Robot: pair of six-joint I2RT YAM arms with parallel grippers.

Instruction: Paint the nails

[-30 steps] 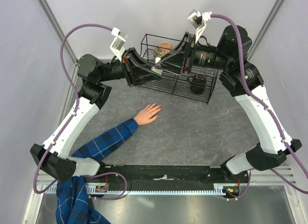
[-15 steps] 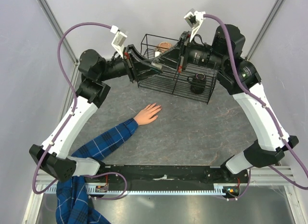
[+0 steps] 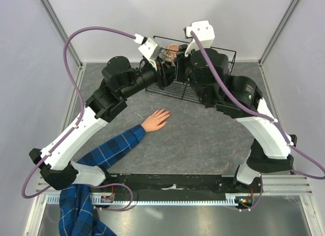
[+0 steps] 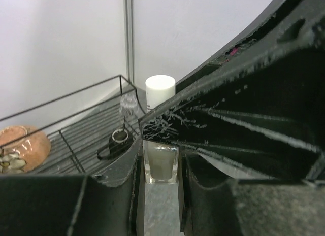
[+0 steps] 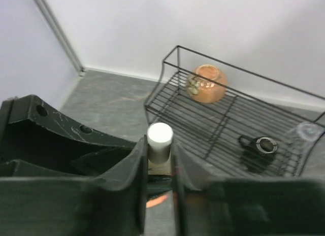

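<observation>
A small clear bottle [image 4: 161, 165] with a white cap [image 4: 160, 89] is held in my left gripper, in front of the wire basket. My left gripper [image 4: 160, 170] is shut on the bottle's glass body. My right gripper [image 5: 160, 154] is opening around the white cap [image 5: 160, 137] from the side. In the top view the left gripper [image 3: 163, 76] and right gripper [image 3: 179, 73] meet, and the bottle is hidden there. The skin-coloured hand [image 3: 156, 119] with a blue plaid sleeve [image 3: 109, 149] lies flat on the table, below the grippers. Its nails [image 3: 167, 113] are too small to make out.
A black wire basket [image 3: 223, 53] stands at the back against the wall. It holds an orange-brown round jar [image 5: 205, 83], a black cup [image 5: 259, 147] and a clear glass [image 5: 306, 130]. Grey walls close in on the left, the right and the back.
Both arms have risen toward the camera and folded closer together. The two grippers stay joined at the basket's front, still at about the same height.
</observation>
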